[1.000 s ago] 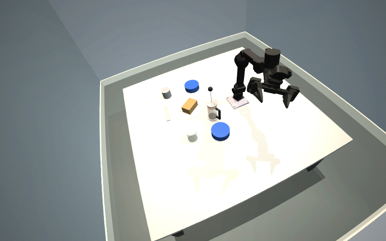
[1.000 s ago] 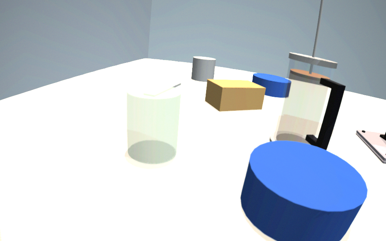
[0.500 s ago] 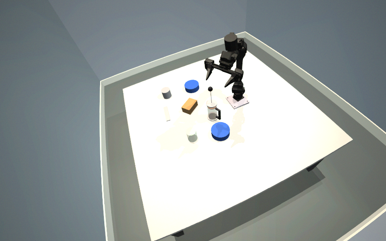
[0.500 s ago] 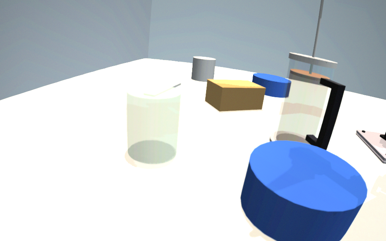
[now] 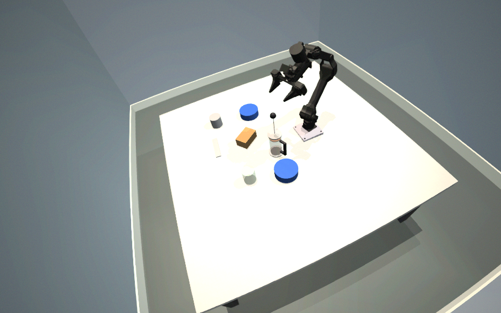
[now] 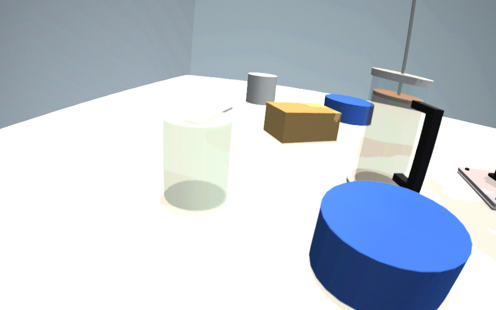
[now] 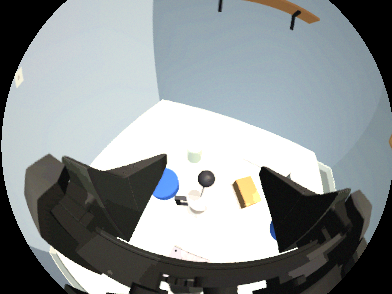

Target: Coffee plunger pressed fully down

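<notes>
We see the jaws spread wide with nothing between them, which suits an approach: the gripper (image 5: 289,87) hangs high above the far part of the table (image 5: 332,206), tilted down toward the objects, well apart from all of them. In the wrist view the black knob (image 7: 208,178) sits between the two fingertips, so we judge the arm is lining itself up on the plunger before descending.

The coffee press (image 5: 276,145) stands upright near the middle of the table, just beside the arm's base plate (image 5: 308,132), handle toward the near blue disc (image 5: 285,170). Its rod (image 6: 407,36) is fully raised and the orange filter plate (image 6: 398,94) sits just under the lid, so no pressing is done yet.

An orange block (image 5: 246,137), a second blue disc (image 5: 249,111), a grey cylinder (image 5: 215,120) and a clear glass (image 5: 249,175) ring the press, leaving a descent from above as the open route.
</notes>
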Available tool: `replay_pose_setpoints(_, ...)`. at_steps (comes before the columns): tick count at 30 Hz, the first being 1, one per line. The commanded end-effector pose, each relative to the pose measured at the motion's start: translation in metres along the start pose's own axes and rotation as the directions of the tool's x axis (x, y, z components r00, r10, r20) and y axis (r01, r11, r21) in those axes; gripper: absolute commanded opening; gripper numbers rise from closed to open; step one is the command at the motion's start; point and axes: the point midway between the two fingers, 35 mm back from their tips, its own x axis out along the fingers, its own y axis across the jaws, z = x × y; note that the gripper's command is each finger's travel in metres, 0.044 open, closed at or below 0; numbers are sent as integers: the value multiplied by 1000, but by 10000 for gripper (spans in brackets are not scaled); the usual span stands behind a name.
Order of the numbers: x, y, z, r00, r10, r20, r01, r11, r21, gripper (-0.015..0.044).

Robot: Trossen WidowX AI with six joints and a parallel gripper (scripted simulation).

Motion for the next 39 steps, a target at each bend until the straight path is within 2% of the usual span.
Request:
replay_pose_setpoints(1,4,-2,-16,1000,-8,-30,8,1000,15,440)
replay_pose_setpoints(8,30,1,-59,1000,2,-29,-2,1000,10,440)
replay_pose_setpoints(39,70,0,-60,1000,-1,-25,2,1000,11,440)
